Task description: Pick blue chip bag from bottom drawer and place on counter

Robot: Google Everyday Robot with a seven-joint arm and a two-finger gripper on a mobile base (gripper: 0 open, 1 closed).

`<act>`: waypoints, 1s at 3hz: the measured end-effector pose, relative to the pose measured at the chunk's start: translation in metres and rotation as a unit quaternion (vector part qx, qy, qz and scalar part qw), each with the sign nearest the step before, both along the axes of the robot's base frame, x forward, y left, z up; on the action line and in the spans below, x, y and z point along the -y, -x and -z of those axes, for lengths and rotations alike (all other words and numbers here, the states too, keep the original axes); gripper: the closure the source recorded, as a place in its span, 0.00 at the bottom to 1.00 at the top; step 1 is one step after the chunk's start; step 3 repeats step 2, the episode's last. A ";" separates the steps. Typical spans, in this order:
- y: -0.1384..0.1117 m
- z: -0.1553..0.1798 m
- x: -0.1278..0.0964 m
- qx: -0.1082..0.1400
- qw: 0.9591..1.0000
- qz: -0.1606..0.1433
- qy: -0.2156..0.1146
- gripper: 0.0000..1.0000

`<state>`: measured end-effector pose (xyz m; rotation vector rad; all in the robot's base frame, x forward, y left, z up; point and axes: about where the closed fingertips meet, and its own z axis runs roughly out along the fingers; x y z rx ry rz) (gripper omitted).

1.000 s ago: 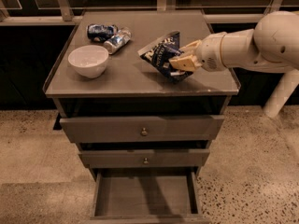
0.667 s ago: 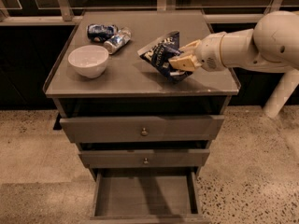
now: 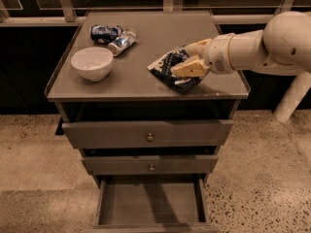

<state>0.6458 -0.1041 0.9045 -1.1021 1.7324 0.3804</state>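
Note:
The blue chip bag [image 3: 172, 69] lies crumpled and flat on the counter [image 3: 146, 38], near its front right. My gripper [image 3: 192, 57] reaches in from the right, low over the bag's right end. Its tan fingers [image 3: 190, 67] stand apart on either side of that end, with no visible squeeze on the foil. The bottom drawer [image 3: 150, 205] is pulled out at the foot of the cabinet, and its grey inside is bare.
A white bowl [image 3: 92, 62] stands at the counter's left. Two blue-and-silver cans [image 3: 112, 37] lie at the back left. The two knobbed drawers [image 3: 149, 136] above the bottom one are shut. My white arm [image 3: 272, 45] spans the cabinet's right side.
The bag stood tilted up in the gripper before; now it has sunk flat onto the counter. The fingers have spread wide. The arm has barely moved.

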 end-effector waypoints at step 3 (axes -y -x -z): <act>0.000 0.000 0.000 0.000 1.000 0.000 0.000 0.00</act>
